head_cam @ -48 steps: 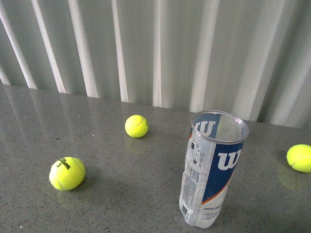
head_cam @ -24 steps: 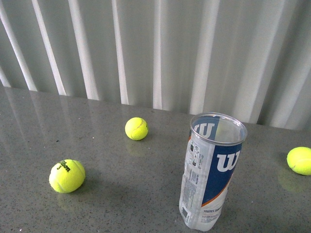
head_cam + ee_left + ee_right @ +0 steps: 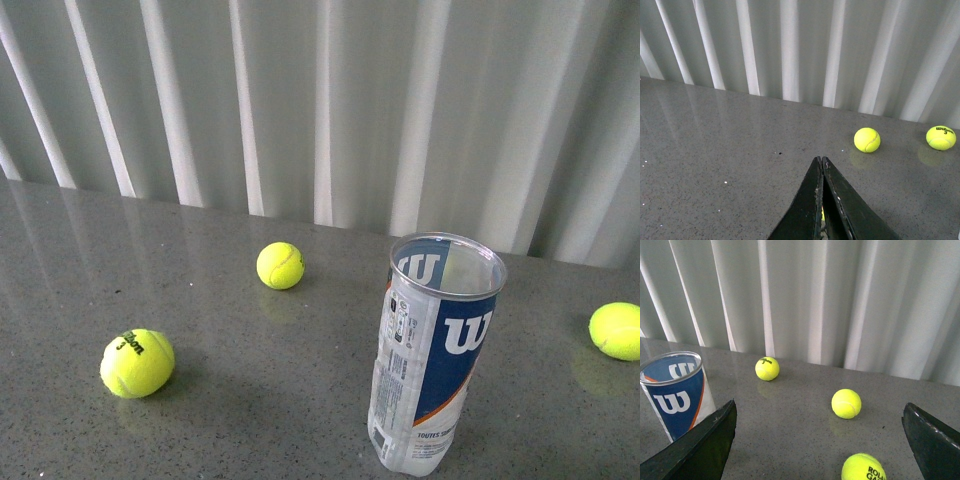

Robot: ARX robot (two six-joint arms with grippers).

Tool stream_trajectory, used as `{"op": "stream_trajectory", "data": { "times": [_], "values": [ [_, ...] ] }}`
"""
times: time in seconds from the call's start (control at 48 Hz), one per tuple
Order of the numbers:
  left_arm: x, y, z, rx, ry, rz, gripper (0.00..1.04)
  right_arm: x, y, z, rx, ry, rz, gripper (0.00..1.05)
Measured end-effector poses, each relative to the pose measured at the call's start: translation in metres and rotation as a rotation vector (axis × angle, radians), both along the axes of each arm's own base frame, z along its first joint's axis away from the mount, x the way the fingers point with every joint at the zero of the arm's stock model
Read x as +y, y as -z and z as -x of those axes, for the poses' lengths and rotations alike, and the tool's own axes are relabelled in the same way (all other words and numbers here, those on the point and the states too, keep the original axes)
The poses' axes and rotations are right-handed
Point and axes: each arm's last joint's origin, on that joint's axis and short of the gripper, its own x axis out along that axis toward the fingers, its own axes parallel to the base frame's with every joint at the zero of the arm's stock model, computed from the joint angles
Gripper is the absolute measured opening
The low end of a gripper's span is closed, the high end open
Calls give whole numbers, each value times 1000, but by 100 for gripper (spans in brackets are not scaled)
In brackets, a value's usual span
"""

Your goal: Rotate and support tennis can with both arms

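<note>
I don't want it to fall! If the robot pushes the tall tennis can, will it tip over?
Probably, yes. The tennis can stands tall and narrow, and it looks empty and open-topped, so it is likely light. Its clear plastic may feel slippery too.

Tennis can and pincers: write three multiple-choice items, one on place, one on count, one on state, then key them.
1. In the front view, where does the tennis can stand?
A. right of the table's middle
B. far left edge
C. against the curtain

2. How many tennis balls show in the front view?
A. one
B. three
C. five

3. How do the pincers stand?
A. both shut
B. both open
C. left pincer shut, right pincer open

Key: 1 A, it stands upright right of middle; 2 B, three balls lie on the table; 3 C, the left tips meet while the right's are wide apart.
</note>
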Motion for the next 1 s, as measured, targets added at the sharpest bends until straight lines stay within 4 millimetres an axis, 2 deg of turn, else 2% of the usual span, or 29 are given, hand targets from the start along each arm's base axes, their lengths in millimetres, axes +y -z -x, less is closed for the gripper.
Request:
{"op": "stream_trajectory", "data": {
  "times": [0.229, 0.688, 1.001],
  "values": [
    [0, 15, 14, -3, 0, 0, 4, 0, 0, 0, 0, 0, 0, 98],
    [0, 30, 30, -6, 0, 0, 4, 0, 0, 0, 0, 0, 0, 98],
    [0, 28, 36, -35, 0, 1, 4, 0, 0, 0, 0, 0, 0, 98]
  ]
}}
